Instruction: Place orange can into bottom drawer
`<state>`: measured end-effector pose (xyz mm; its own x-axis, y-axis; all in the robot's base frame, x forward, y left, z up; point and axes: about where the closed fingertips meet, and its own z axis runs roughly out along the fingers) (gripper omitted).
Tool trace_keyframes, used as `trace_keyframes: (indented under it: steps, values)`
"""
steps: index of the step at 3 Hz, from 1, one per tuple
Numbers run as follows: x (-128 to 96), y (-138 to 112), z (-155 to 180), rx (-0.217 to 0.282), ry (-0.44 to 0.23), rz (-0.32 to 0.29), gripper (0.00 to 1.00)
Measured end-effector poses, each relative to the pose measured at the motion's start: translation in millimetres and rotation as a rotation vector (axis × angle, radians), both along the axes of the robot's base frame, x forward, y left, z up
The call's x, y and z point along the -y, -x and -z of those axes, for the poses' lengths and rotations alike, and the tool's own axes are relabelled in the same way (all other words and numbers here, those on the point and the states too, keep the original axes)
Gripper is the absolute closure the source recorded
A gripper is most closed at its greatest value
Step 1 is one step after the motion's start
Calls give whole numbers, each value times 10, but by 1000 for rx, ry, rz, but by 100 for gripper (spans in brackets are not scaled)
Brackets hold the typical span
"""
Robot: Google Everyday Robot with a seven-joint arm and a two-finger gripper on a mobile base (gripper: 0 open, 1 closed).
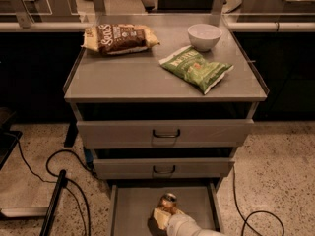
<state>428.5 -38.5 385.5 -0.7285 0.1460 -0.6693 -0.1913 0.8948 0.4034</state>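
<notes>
- One gripper point(164, 215), low inside the open drawer point(133, 208), is clamped on the can point(169, 203).
- Can: upright, long axis vertical, just beyond the wrist, close over the floor.
- Judgement: short descent, then release.

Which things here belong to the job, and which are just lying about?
Job: orange can, open bottom drawer, gripper at the can over that drawer.
Lying about: brown snack bag, green chip bag, white bowl, on the cabinet top.
</notes>
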Motion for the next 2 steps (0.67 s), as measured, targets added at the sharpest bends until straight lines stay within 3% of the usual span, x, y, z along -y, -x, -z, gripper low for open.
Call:
trace_keyframes:
  steps: [2]
  values:
    - [-145,168,913,-146,-51,22,100]
